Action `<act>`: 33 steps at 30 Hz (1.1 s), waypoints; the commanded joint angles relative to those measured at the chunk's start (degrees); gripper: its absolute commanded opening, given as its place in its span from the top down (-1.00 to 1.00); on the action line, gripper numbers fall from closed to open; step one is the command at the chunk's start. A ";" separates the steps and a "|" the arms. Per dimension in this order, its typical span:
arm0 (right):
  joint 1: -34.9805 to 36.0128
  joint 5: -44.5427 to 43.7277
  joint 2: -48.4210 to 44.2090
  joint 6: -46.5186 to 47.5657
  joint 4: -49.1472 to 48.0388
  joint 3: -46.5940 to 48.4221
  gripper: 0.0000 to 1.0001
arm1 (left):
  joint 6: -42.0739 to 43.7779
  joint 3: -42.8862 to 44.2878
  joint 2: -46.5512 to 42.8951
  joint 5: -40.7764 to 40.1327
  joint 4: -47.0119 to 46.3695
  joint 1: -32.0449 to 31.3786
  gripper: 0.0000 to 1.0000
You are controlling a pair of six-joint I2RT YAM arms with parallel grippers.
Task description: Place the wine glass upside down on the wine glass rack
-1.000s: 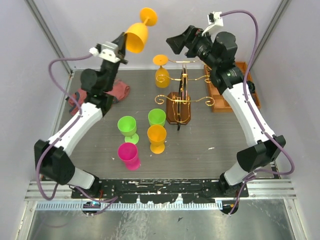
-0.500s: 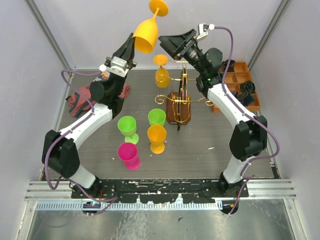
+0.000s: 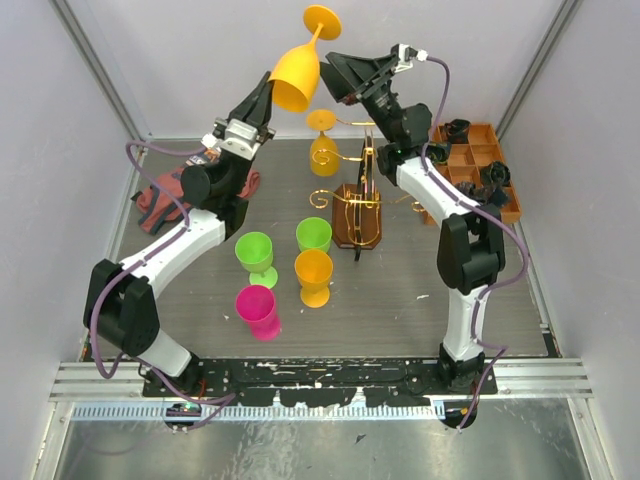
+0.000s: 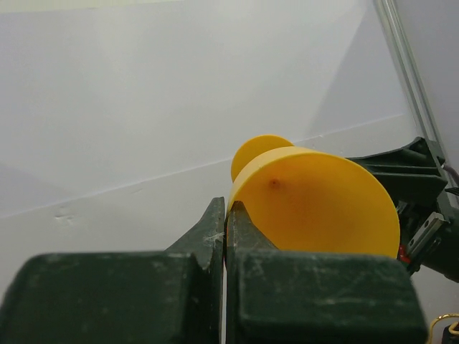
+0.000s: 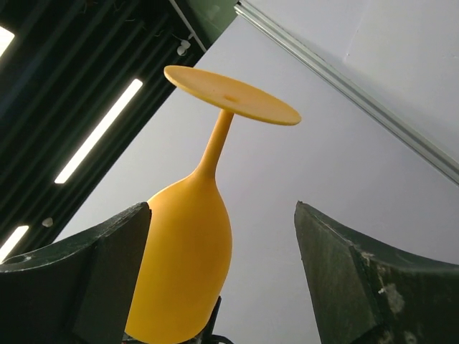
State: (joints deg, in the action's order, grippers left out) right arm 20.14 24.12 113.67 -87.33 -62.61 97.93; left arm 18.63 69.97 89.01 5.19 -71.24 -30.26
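The orange wine glass (image 3: 297, 75) is opaque, with a teardrop bowl, a thin stem and a flat round foot. It hangs high above the table (image 3: 420, 270), mouth down and foot tilted up toward the back wall. The left gripper (image 3: 270, 98) has its jaws clenched on the rim. The right gripper (image 3: 336, 78) sits just beside the bowl with its jaws spread wide, touching nothing. Below, the gold-wire wine glass rack (image 3: 358, 205) carries a second orange glass (image 3: 323, 152) hung upside down. The orange-brown compartment tray (image 3: 478, 152) holds small dark items (image 3: 493, 176) too indistinct to identify.
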 commanded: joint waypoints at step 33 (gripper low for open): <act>1.28 -0.18 1.22 5.50 -0.55 9.99 0.88 | 1.13 0.54 -1.28 7.20 2.01 -0.37 0.54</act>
State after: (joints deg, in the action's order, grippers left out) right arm 20.95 22.46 116.73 -86.13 -63.55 105.60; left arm 18.90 70.00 89.12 9.61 -68.12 -29.87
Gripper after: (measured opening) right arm 0.160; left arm 0.156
